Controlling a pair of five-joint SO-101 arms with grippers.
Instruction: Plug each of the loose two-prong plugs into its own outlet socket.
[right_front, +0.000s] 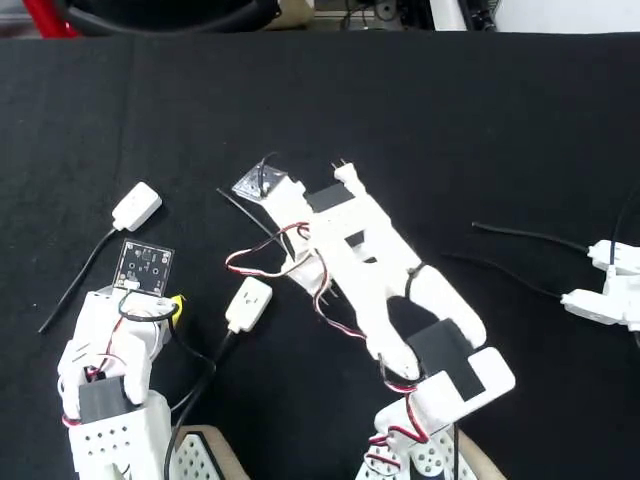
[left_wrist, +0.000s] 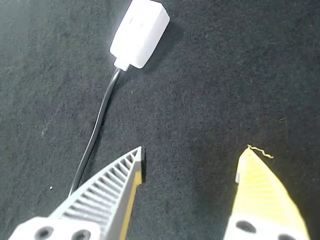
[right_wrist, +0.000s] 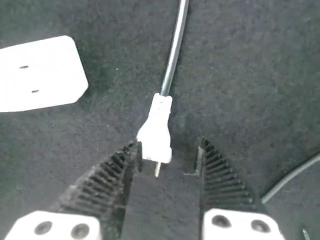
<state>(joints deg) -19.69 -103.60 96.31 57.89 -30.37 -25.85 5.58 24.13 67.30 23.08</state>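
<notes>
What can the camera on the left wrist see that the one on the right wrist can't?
Left wrist view alone: a white block on a black cable, ahead of the open left gripper, no slots showing. Right wrist view alone: a two-prong plug between the fingers of the open right gripper, and a white socket face with two slots. Both: black cloth under an open gripper. Whether the white pieces are the same one, I cannot tell.

White plastic arms (right_front: 375, 285), black servos (right_front: 445, 352), red wires (right_front: 398, 437).
</notes>
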